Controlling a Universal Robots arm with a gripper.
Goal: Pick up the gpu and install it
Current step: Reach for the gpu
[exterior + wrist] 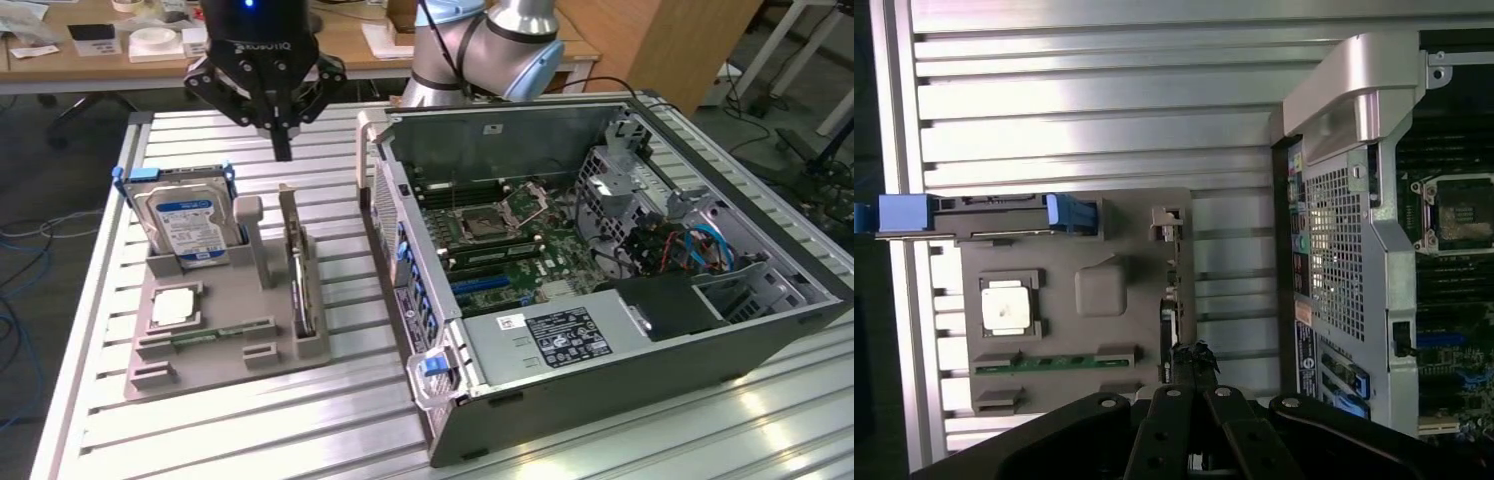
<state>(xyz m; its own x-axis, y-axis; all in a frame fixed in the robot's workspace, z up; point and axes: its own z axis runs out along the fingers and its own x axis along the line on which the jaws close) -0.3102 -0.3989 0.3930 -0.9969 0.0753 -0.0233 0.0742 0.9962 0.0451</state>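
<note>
Pick-up is in hand, nothing grasped yet. The pincer [282, 148], fingers together and empty, hangs above the far end of the gpu [302, 290], well apart from it. The gpu stands on edge in the tray [220, 335] on the worktop [200, 440]. Taking it would call for parted fingers straddling its thin top edge.

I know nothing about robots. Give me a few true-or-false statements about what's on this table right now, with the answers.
1. The gripper is shut and holds nothing. True.
2. The gpu is already inside the case. False: it stands on edge in the grey tray.
3. The hard drive stands upright in the tray. True.
4. The case is closed. False: its side is open, and the motherboard is showing.
</note>
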